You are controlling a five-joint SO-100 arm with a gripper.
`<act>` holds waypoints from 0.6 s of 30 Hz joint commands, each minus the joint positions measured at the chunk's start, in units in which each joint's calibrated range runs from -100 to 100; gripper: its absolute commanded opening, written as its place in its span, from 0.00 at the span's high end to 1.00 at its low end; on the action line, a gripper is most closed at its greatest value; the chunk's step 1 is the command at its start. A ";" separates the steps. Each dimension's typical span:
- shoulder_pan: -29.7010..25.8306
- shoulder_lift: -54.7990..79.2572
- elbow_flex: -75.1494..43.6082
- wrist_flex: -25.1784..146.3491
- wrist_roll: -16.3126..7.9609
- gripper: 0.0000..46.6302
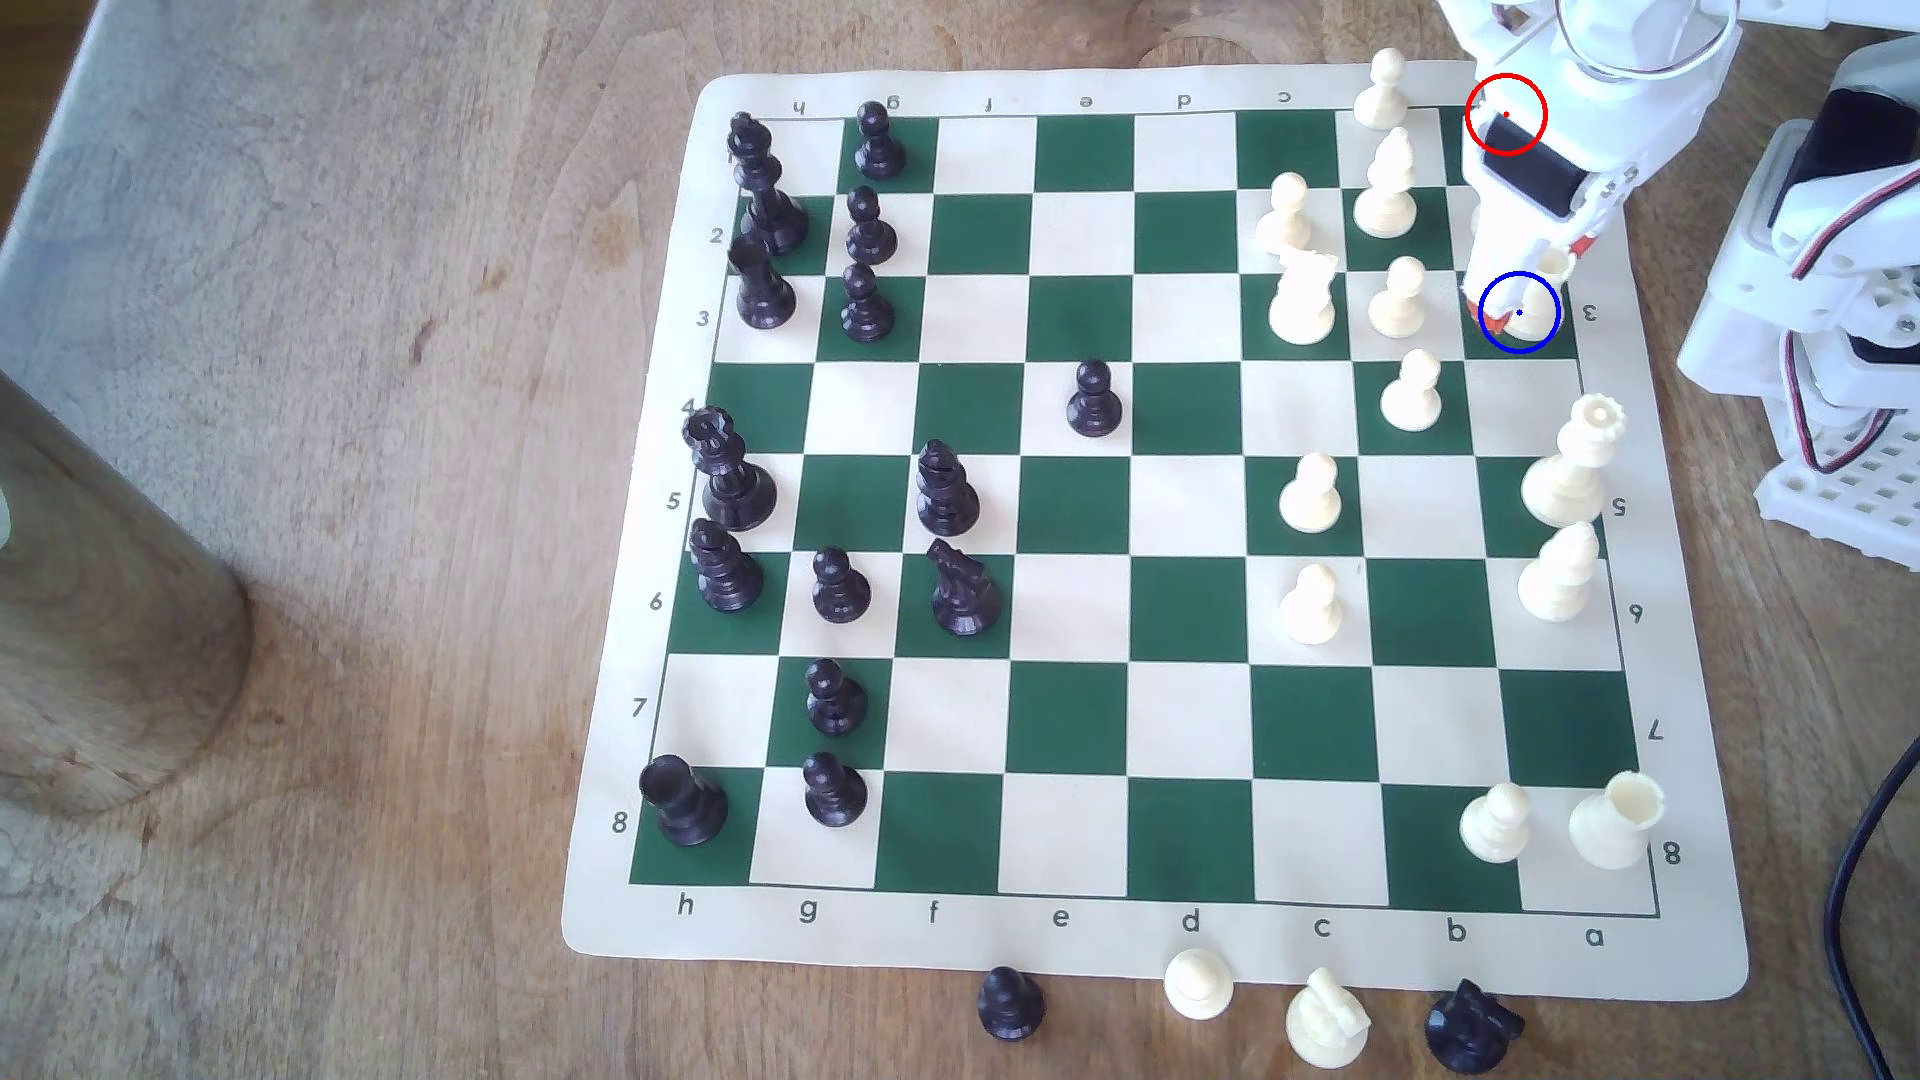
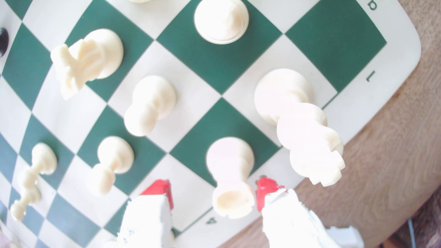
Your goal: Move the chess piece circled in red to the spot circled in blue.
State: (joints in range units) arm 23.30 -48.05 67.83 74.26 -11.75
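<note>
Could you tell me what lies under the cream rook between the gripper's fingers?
The small cream-white plastic rook stands on a dark green square ringed in blue. Its base hides the square's centre. The open gripper straddles it.

Cream rook with notched top, upright on blue-ringed dark green square, board's edge file.

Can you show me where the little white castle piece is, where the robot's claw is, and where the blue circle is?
White castle piece [image 2: 230, 167]: wrist view, on its body.
Claw [image 2: 213, 194]: wrist view, midway between its red tips.
Blue circle [image 1: 1548, 330]: exterior view, on its green square.
</note>
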 commanded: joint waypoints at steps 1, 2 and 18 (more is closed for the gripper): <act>0.67 -2.29 -1.37 3.13 0.49 0.55; 1.06 -3.99 -1.92 4.77 0.54 0.52; -4.73 -26.57 -6.72 20.99 5.18 0.76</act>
State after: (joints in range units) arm 22.05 -70.59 62.86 96.73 -8.08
